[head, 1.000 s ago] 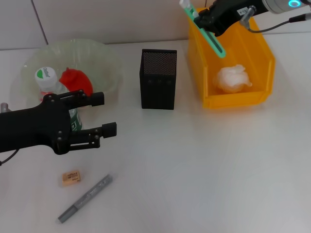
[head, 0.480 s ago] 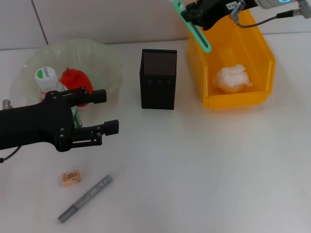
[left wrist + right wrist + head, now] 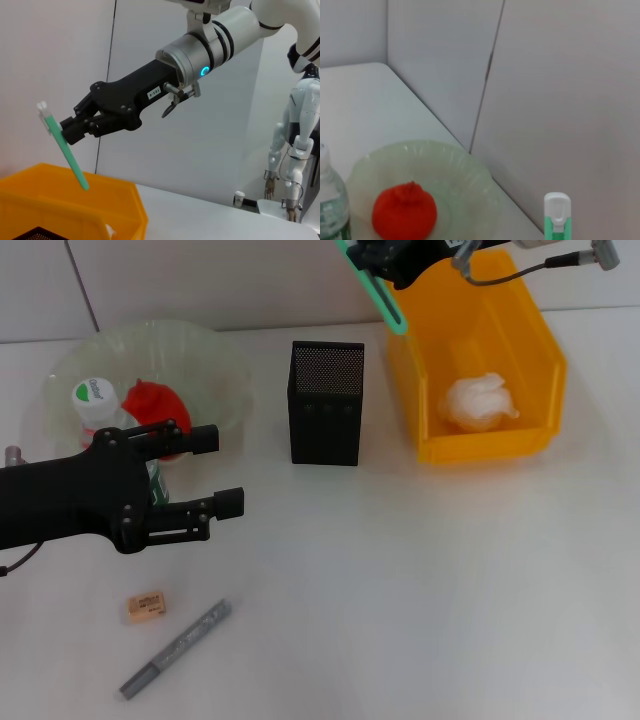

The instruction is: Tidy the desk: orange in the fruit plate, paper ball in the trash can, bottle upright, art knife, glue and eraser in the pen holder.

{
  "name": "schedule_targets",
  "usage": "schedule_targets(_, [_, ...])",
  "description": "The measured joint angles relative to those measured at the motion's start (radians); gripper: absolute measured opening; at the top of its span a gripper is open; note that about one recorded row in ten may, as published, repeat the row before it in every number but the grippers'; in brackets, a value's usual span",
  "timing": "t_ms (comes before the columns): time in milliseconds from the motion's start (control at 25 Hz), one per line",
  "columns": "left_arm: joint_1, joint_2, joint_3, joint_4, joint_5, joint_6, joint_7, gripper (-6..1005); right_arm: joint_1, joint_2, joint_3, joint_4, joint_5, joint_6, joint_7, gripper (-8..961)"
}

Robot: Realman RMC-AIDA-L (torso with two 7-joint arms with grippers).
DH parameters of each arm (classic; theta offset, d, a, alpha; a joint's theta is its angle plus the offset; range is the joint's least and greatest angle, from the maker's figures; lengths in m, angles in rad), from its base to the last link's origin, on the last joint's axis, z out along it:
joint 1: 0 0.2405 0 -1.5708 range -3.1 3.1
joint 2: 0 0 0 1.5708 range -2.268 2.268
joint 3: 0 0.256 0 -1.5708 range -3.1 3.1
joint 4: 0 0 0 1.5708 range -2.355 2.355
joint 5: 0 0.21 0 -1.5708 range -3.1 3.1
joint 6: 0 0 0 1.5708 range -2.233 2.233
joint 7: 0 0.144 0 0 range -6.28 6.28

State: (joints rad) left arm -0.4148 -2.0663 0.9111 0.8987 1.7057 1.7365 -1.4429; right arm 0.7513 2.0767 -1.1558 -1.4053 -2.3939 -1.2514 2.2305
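Your right hand (image 3: 385, 262) was up at the worktop's (image 3: 400, 570) far edge, above the far-left corner of the yellow bin (image 3: 540, 350), clenched on the green knife (image 3: 372, 288), which hung tilted with its white-capped end up and its lower tip over the bin's left rim. In the left wrist view the same hand (image 3: 70, 131) gripped the knife (image 3: 65, 150) near its upper end, its tip above the bin (image 3: 75, 205). The right wrist view showed only the knife's white cap (image 3: 556, 212), with the plate (image 3: 470, 190), the orange (image 3: 404, 211) and the bottle (image 3: 331, 200) beyond. The paper ball (image 3: 478, 400) lay inside the bin. The black holder (image 3: 326, 403) stood upright at the far middle of the worktop, between the plate (image 3: 215, 360) and the bin. The orange (image 3: 152, 405) sat in the plate near the far-left corner, and the bottle (image 3: 95, 405) stood upright just beside it, white cap on top. Your left hand (image 3: 205, 472) hovered toward the left edge, just in front of the plate, with its fingers (image 3: 190, 440) spread and nothing between them. The eraser (image 3: 146, 606) lay near the front-left corner, and a grey pen-like stick (image 3: 176, 649), possibly the glue, lay slanted just beside it toward the front edge.
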Motion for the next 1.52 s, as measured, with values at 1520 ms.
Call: schedule_targets(1520, [-0.014, -0.003, 0.003, -0.021, -0.003, 0.003, 0.017, 799, -0.115, -0.001, 0.016, 0.184, 0.367, 0.11, -0.339, 110])
